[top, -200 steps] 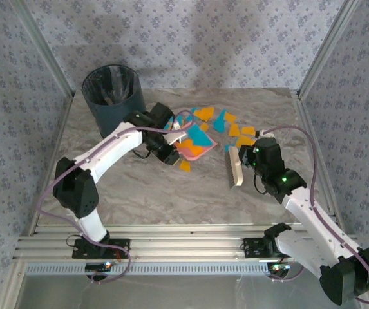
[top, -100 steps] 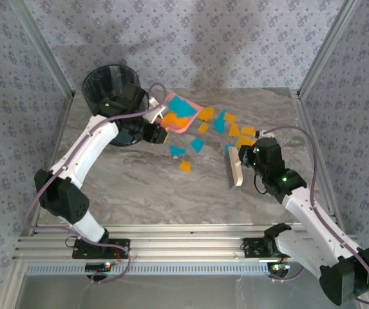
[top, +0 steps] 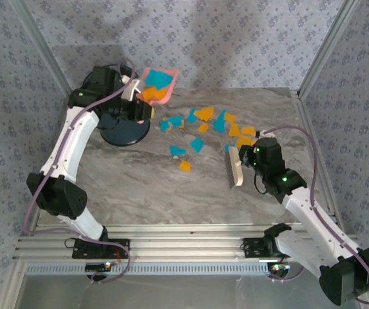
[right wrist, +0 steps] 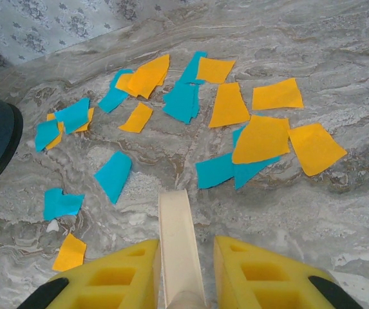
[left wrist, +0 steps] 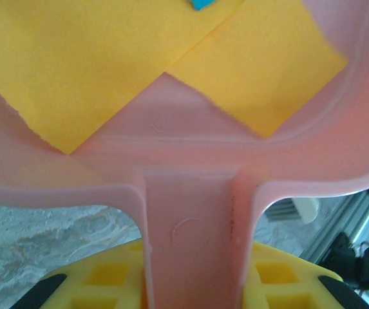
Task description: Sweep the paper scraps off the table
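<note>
Arm, right: bent low over the table; a cream brush is pinched by its handle in the right gripper. Loose paper scraps, teal and orange, are scattered just beyond the brush. Arm, left: stretched to the far left corner; a pink dustpan loaded with more scraps is clamped by its handle in the left gripper and held tilted beside the dark bin.

Teal and orange paper scraps lie flat, scattered over the far half of the table.
</note>
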Available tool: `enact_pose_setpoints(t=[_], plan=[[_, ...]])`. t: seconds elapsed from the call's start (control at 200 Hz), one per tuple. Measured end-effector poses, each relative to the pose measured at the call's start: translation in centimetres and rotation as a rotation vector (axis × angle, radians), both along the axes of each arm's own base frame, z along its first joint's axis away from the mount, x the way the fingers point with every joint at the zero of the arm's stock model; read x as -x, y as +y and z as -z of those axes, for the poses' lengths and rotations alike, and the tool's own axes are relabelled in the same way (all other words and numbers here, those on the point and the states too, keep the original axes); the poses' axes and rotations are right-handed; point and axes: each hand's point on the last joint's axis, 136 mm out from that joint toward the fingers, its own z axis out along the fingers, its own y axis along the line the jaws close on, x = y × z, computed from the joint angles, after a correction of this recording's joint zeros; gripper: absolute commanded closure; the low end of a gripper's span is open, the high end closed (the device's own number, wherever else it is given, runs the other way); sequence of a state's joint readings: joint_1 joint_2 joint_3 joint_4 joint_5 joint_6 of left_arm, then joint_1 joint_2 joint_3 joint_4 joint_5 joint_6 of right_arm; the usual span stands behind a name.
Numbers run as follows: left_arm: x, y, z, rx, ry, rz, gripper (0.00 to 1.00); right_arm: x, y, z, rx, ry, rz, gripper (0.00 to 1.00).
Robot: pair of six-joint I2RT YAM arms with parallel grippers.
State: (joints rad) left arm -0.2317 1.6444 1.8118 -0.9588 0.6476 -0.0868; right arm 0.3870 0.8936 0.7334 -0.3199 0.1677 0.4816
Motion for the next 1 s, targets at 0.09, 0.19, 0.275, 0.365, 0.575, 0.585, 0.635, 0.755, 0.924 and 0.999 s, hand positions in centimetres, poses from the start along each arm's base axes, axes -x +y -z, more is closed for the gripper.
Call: enact_pose_setpoints(t=[0.09,0.19,0.275,0.365,0.575,0.585,0.635,0.755,0.924,0.999], plan=[[-0.7,0.5,-0.6,0.054,0.017,-0.029,1.00,0.0,0.0,0.0,0.000,0.000,0.002,1.00],[-1.6,0.9,-1.2,0.120,0.041,-0.062,1.00,0.0,0.0,0.0,0.000,0.000,0.002,1.00],[-2.5,1.5,-1.8,0.176,0.053,-0.095,1.00,0.0,0.0,0.0,0.000,0.000,0.001,1.00],[-3.6,2.2,-2.5,0.230,0.063,-0.136,1.00,0.0,0.0,0.0,0.000,0.000,0.001,1.00],[-6.0,3.4,-3.8,0.365,0.104,-0.207,1.00,0.0,0.0,0.0,0.000,0.000,0.001,1.00],[-6.1,3.5,-3.9,0.371,0.107,-0.209,1.00,0.0,0.0,0.0,0.000,0.000,0.001,1.00],[-6.7,3.7,-3.8,0.398,0.128,-0.224,1.00,0.0,0.0,0.0,0.000,0.000,0.001,1.00],[-7.8,3.9,-3.5,0.455,0.186,-0.255,1.00,0.0,-0.1,0.1,0.001,0.004,0.001,1.00],[-9.0,3.9,-3.0,0.512,0.250,-0.284,1.00,0.1,-0.1,0.1,0.002,0.006,0.001,1.00],[-9.4,3.8,-3.2,0.535,0.264,-0.292,1.00,0.1,-0.1,0.1,0.002,0.006,0.001,1.00]])
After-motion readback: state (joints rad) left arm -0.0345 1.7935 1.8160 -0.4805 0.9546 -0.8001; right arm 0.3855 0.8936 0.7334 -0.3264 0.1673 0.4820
